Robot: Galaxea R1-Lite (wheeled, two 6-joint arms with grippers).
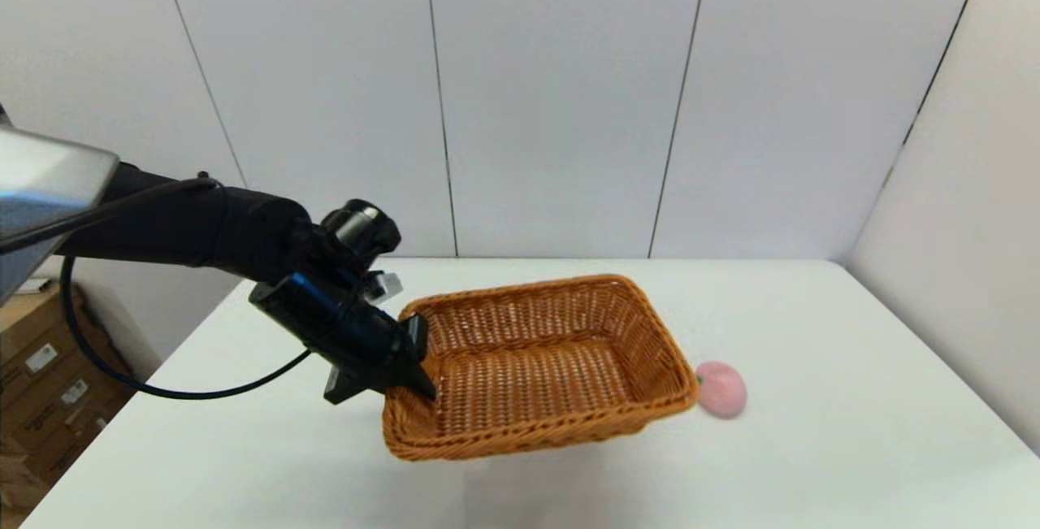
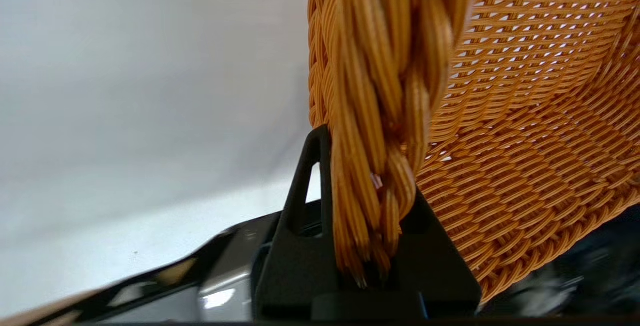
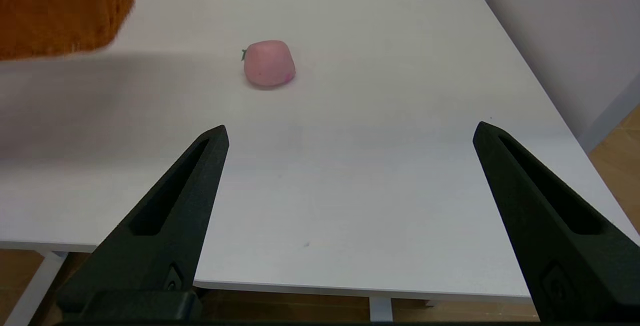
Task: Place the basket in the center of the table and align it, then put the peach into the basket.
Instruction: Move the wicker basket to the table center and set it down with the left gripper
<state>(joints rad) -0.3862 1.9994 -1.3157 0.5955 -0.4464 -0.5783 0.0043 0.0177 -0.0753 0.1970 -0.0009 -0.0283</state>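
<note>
Left tool (image 1: pixel 410 366): closed on the braided rim of the wicker basket (image 1: pixel 536 362) at its left short end; in the left wrist view one finger (image 2: pixel 305 206) sits outside the rim and the other inside, the braid pinched between them.
Wicker basket: held off the white surface (image 1: pixel 812 448), tilted, its gripped left end nearer the camera, its shadow lying below it.
Peach (image 1: pixel 721 388): on the surface, just beside the basket's right end, well apart from the left tool.
Right tool (image 3: pixel 350 135): fingers spread wide, holding nothing, high over the near edge of the surface; the peach (image 3: pixel 268 63) lies ahead of it, slightly nearer its left finger (image 3: pixel 165 216).
</note>
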